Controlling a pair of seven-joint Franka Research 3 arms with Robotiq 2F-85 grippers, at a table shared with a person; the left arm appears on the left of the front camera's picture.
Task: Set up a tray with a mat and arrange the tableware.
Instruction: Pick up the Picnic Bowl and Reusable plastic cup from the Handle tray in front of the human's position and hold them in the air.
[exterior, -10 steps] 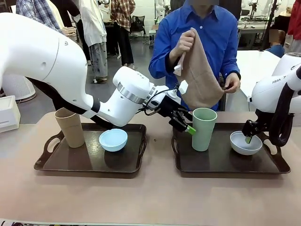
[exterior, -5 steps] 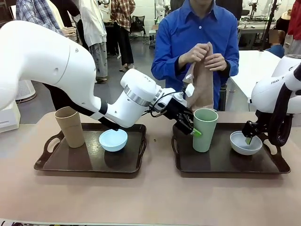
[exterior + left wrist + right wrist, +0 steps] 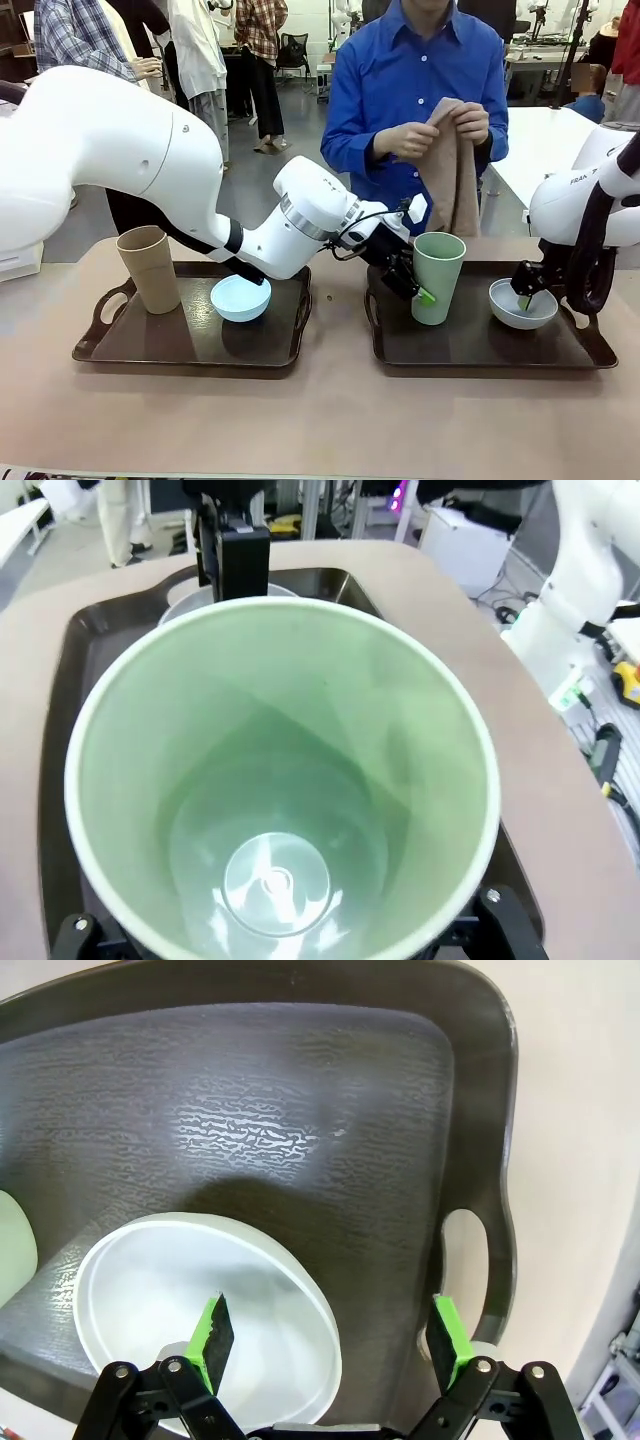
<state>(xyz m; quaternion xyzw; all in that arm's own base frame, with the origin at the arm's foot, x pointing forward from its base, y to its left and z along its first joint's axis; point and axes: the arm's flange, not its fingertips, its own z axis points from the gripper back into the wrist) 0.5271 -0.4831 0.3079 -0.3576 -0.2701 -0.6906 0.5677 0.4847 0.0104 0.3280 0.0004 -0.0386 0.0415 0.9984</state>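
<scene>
The left arm is reaching across the middle, and the left gripper point(image 3: 412, 283) is pressing in against the left flank of the pale green cup point(image 3: 438, 277), which is standing upright, long axis vertical, at the left end of the right-hand tray point(image 3: 480, 345). In the left wrist view the cup's open mouth point(image 3: 280, 780) is covering both fingertips, so whether the fingers are gripping the wall or merely flanking it cannot be told. The right gripper point(image 3: 526, 297) is hanging directly above the white bowl point(image 3: 508, 312) near that tray's right end. Its fingers are spread wide point(image 3: 330, 1332), one pad over the bowl's hollow point(image 3: 150, 1290) and the other outside the rim, toward the tray's handle cut-out point(image 3: 468, 1260). At the far edge of the table a person is holding a folded tan mat point(image 3: 452, 170) in both hands, probably waiting for this tray to be cleared. The tan cup point(image 3: 148, 268) and light blue bowl point(image 3: 240, 297) are sitting on the left-hand tray point(image 3: 190, 340).
</scene>
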